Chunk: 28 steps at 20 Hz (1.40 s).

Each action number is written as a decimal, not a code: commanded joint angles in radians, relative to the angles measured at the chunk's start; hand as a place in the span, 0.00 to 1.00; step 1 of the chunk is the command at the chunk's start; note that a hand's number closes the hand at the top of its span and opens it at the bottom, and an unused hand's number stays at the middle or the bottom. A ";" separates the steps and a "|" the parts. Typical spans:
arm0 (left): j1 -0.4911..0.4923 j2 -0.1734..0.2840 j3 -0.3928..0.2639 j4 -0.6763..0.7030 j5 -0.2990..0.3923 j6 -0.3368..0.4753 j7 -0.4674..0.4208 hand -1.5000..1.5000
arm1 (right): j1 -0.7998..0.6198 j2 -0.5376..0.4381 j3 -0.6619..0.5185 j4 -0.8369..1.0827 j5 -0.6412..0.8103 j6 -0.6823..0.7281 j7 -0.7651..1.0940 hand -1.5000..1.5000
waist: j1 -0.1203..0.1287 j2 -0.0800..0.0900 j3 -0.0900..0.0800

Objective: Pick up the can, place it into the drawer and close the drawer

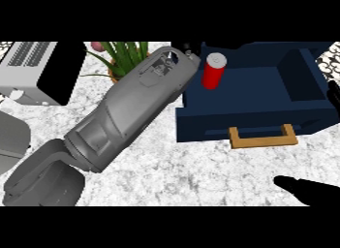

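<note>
head view: the left forearm (130, 111) is stretching diagonally from the near left up toward the far middle, ending right by the red can (213, 72). the left hand (187, 50) is mostly hidden behind the wrist; only a dark bit is peeking out just left of the can, so i can't tell if its fingers are wrapping the can or already off it. the can is standing upright at the far left corner of the open navy drawer (251, 118), looking like it's inside or just above it. the right hand (312, 191) is showing at the near right edge, fingers looking fairly straight and holding nothing.

what could go wrong, imo: if the can is sitting on the drawer's wall rather than down inside, it could tip when the hand is pulling away. also the forearm is close to the drawer's left side, so it could bump it. and closing with the can standing tall could jam it.

count: one can, one drawer with one tan handle (264, 137), one plant (122, 55) far left of the drawer, one white appliance (33, 72) far left.
</note>
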<state>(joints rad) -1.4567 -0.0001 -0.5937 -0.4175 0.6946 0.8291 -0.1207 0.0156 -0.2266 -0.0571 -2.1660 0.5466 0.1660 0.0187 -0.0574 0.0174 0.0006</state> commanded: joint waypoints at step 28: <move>0.212 0.305 -0.023 -0.454 -0.122 -0.043 0.291 0.00 | -0.385 0.103 0.071 1.041 0.598 -0.543 -0.110 0.00 | 0.104 -0.019 0.000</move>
<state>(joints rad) -1.2982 0.2627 -0.6139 -0.8005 0.5818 0.7980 0.1457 -0.3499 -0.1612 0.0166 -1.2752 1.1191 -0.3379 -0.1068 0.0446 -0.0190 -0.0182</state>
